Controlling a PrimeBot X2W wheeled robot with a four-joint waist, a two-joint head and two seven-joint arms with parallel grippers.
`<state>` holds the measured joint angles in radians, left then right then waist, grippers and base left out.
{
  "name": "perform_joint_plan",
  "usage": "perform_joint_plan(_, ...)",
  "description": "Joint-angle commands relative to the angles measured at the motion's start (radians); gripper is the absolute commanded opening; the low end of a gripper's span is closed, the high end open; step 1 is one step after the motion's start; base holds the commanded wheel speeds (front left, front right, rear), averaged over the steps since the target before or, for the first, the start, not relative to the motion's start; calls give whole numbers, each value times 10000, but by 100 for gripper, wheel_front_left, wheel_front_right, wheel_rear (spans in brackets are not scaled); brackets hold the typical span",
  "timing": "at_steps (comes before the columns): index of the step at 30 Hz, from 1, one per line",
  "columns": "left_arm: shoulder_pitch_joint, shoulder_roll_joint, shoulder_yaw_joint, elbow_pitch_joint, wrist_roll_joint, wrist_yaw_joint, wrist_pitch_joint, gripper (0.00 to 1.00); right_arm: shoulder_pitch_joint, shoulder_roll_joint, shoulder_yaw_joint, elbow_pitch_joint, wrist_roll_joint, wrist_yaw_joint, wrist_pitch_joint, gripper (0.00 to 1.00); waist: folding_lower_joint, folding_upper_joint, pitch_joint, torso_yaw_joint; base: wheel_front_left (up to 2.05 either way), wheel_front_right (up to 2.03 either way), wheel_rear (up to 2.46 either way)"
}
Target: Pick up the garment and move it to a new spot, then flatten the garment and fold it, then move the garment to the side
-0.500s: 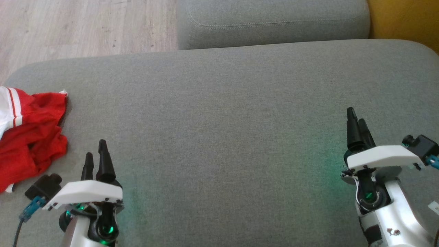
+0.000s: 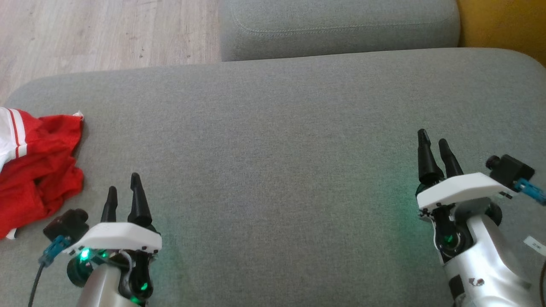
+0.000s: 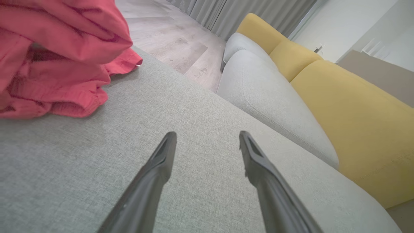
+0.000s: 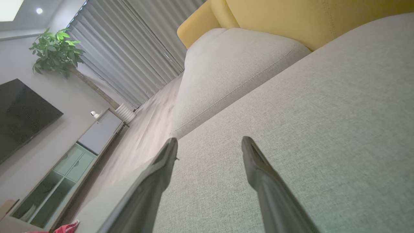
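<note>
Red garment (image 2: 38, 166) lies crumpled at the left edge of the grey sofa cushion (image 2: 273, 128), near and up-left of the left fingers (image 2: 137, 200), well apart from the right fingers (image 2: 425, 157); both pairs open and empty, so it's the left arm's pick.

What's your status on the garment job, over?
Left claw open, empty, over grey cushion. Right claw open, empty. Red garment crumpled at cushion's left edge, untouched. Nothing between left claw and garment.

Soft even daylight, wide-angle wrist distortion
</note>
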<state>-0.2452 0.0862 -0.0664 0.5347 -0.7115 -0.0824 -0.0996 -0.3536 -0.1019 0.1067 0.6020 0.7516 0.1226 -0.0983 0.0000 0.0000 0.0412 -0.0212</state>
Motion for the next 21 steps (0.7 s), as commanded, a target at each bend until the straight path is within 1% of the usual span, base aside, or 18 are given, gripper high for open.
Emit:
perform_joint_plan(1,-679,259,115,-224,395,63,-173,100,-696,-117,220,-190,-418,49,-198,100,0,0,-1,-3,0,0,0)
perform_joint_plan(8,-653,242,124,-162,1222,210,-381,100,-773,-91,379,79,-1373,54,-404,100,0,0,-19,-31,0,0,0)
perform_joint_plan(21,-707,232,118,19,2662,300,-737,100,-1107,-94,517,550,-3015,62,-757,100,0,0,123,-47,0,0,0)
